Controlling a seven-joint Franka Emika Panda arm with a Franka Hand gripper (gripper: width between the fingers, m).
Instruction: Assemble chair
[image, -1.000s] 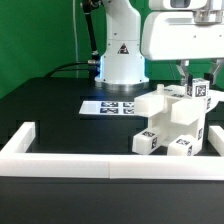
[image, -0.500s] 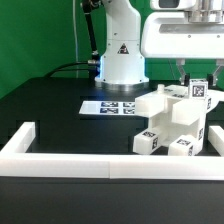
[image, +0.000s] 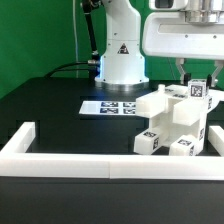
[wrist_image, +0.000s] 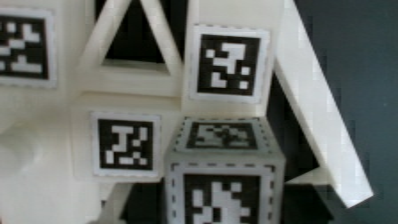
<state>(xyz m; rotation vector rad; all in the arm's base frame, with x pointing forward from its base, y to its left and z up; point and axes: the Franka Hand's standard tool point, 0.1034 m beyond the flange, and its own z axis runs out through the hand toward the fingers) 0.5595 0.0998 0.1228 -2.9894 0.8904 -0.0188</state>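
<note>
The partly joined chair (image: 168, 125), white blocks with black-and-white tags, stands at the exterior view's right, just behind the front barrier. My gripper (image: 198, 80) comes down from above onto its far right top corner. It is shut on an upright tagged chair part (image: 199, 91) there. In the wrist view that tagged block (wrist_image: 222, 185) fills the near middle, with the X-braced back panel (wrist_image: 151, 45) and more tags beyond it. My fingers show dark on both sides of the block at the bottom of the wrist view.
A low white barrier wall (image: 70, 160) runs along the front and bends back at both ends. The marker board (image: 110, 106) lies flat on the black table to the left of the chair. The arm's white base (image: 120, 55) stands at the back.
The arm's upper body has shifted slightly. The gripper stays shut on the chair part at the same spot, and the chair has shifted slightly.
</note>
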